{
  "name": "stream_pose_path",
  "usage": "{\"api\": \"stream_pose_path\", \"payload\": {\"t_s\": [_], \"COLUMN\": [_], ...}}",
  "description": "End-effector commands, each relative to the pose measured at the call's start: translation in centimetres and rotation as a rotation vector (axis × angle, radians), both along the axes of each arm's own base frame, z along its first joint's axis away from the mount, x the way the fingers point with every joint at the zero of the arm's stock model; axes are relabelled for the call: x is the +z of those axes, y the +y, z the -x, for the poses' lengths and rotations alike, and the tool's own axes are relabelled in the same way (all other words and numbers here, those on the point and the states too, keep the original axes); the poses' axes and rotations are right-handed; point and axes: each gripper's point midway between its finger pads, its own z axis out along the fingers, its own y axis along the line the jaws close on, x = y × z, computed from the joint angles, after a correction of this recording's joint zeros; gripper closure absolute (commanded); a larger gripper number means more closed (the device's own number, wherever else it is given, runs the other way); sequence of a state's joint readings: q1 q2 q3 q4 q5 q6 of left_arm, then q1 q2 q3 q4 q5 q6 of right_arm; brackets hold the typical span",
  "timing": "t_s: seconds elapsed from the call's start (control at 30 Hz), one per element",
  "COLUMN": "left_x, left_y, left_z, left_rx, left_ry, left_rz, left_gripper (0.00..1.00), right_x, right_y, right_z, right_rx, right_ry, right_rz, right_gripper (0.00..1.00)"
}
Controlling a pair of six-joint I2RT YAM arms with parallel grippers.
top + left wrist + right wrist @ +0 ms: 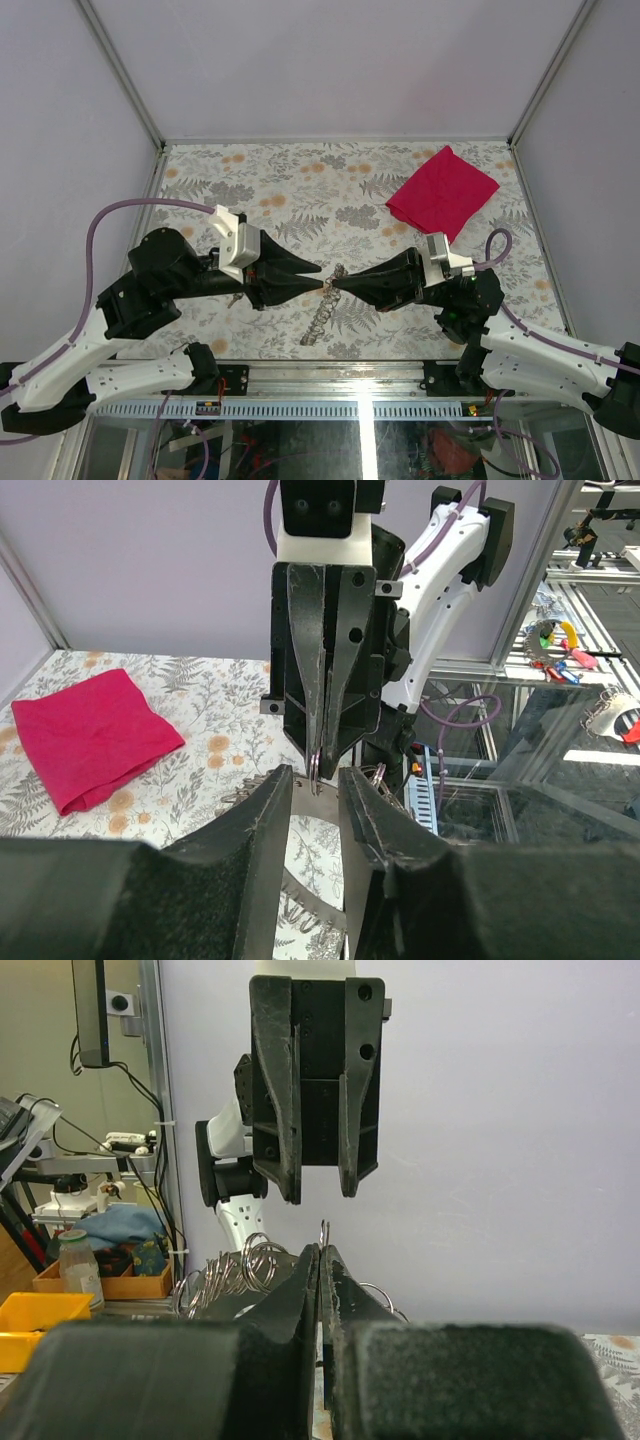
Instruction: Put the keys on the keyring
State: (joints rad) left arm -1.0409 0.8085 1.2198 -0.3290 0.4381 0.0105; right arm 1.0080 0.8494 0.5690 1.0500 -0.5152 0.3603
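Keyring [324, 1230] lot, entries from largest to smallest.

Tabletop [200, 180]: floral-patterned, carrying the cloth.

Left arm [150, 285]: reaches in from the near left, forearm low and nearly level, wrist pointed right toward the middle.

Right arm [500, 335]: mirrors it from the near right, wrist pointed left. The two meet tip to tip above the tabletop's near middle. Judging by the task, this pose lets one arm present the ring while the other works on it.

Cloth [443, 192]: red, lying flat at the far right, well apart from the work.

Ring bunch [320, 318]: a string of spare metal rings held up at the meeting point by the right gripper.

Right gripper [320, 752]: jaws pressed together on the keyring, pinching it edge-on so that a thin arc stands proud of the tips. It is probably held this way to offer a free edge to the other arm.

Left gripper [322, 1196]: jaws narrowly apart and holding nothing. They straddle the ring's arc with no contact that can be seen.

Keyring: a thin wire loop, held clear of the tabletop between the two sets of tips.

Keys: not made out in any view, and none seen in either gripper.
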Motion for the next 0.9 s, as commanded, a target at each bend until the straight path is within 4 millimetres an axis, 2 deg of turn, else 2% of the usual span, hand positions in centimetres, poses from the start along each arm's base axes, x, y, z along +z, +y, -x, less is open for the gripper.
{"api": "stream_pose_path", "payload": {"t_s": [0.0,0.37,0.7,0.77,0.87], "left_x": [1.0,0.1,-0.4,-0.6,-1.0], "left_y": [-0.5,-1.4,-1.9,-2.1,-2.3], "left_z": [0.0,-0.7,-0.5,-0.4,-0.3], "left_rx": [-0.011,-0.002,-0.031,-0.039,-0.053], "left_ry": [-0.017,-0.006,0.000,0.005,0.011], "left_rz": [0.055,0.035,0.018,0.009,-0.009], "left_gripper": [0.73,0.73,0.80,0.82,0.91], "right_x": [4.8,5.1,5.0,5.1,5.1], "right_y": [-1.8,-1.9,-1.9,-2.0,-2.0], "right_z": [1.3,1.8,1.9,1.9,1.9], "right_rx": [0.010,0.035,0.037,0.037,0.036], "right_ry": [-0.085,-0.095,-0.096,-0.096,-0.097], "right_rz": [-0.142,-0.143,-0.140,-0.140,-0.141], "right_gripper": [1.00,1.00,1.00,1.00,1.00]}}
